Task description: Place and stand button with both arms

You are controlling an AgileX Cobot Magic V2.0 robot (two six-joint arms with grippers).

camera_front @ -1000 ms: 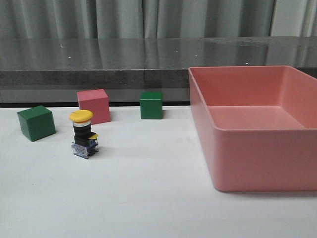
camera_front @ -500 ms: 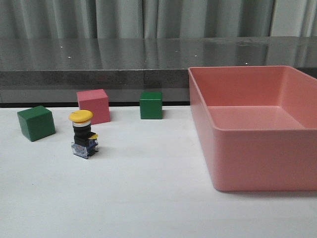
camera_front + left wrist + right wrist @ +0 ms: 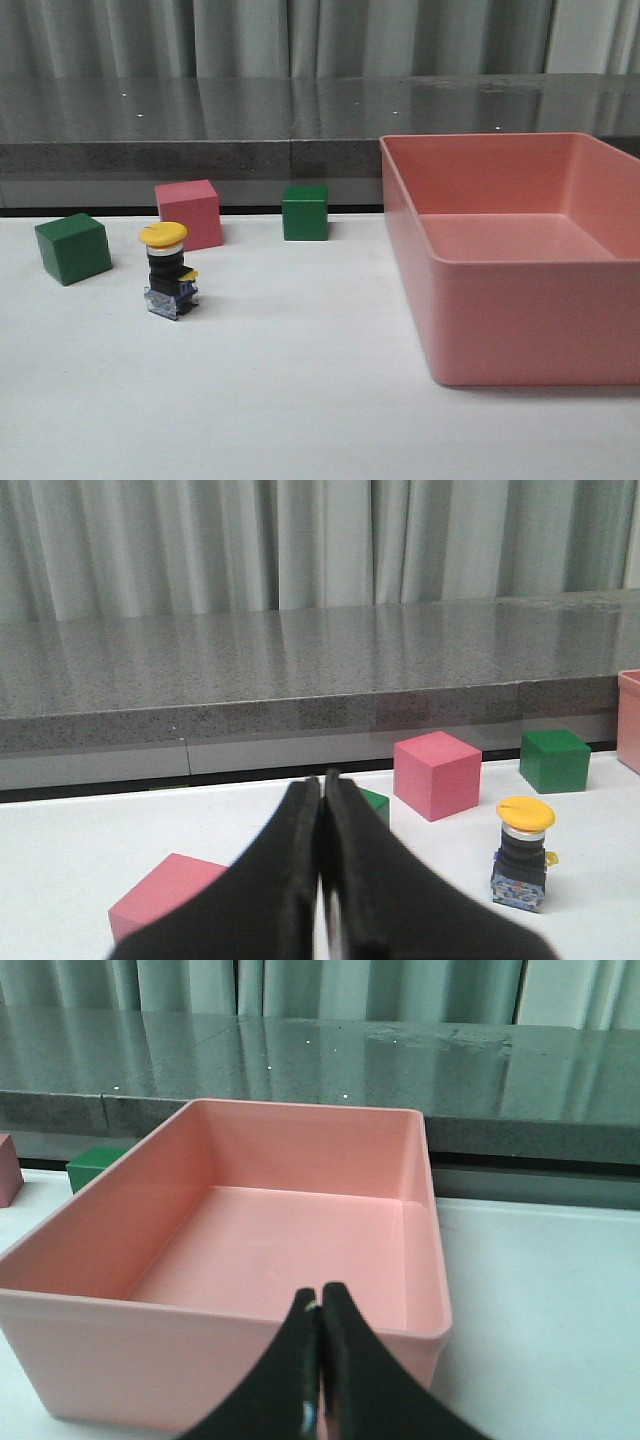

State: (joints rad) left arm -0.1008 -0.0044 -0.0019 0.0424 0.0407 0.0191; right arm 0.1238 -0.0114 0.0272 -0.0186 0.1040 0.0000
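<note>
The pink bin (image 3: 510, 260) takes up the right side of the white table (image 3: 300, 400), open and with nothing in it, and the right gripper (image 3: 320, 1305) hangs just short of its near wall with its two black fingers pressed together on nothing. The left gripper (image 3: 322, 810) is likewise pinched closed and holds nothing, pulled back from the blocks, which suits arms that have let go and stepped away. Beyond it lie a pink block (image 3: 189, 214), a green block (image 3: 73, 248) off to the left, and another green block (image 3: 305, 212) toward the middle; the left wrist view shows one more pink block (image 3: 165, 895) close in, though part of it is hidden behind the fingers, so its place is hard to fix. The button (image 3: 169, 272) stands upright on its bluish base, yellow cap on top, just in front of the pink block and apart from it, so the standing looks done. Behind the table runs a grey speckled ledge (image 3: 200, 120) under pale curtains (image 3: 300, 35).
</note>
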